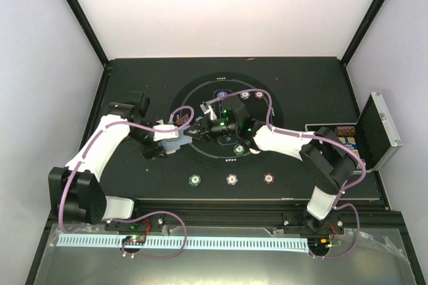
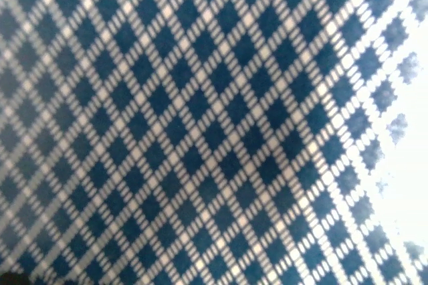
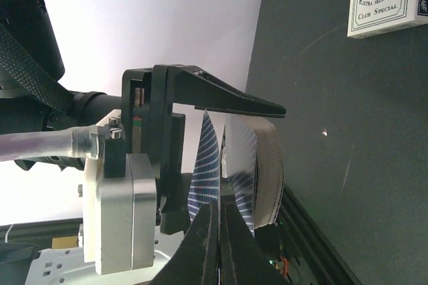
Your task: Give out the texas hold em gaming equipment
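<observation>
centre: left gripper, deck, right gripper crowd | right: open case | near: chip row

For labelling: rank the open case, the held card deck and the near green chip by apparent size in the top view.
1. open case
2. card deck, lifted nearer the camera
3. green chip

The playing cards show dark blue diamonds in a white dotted lattice, the worktop is black with thin white rings, and the chips are green, white and red.
</observation>
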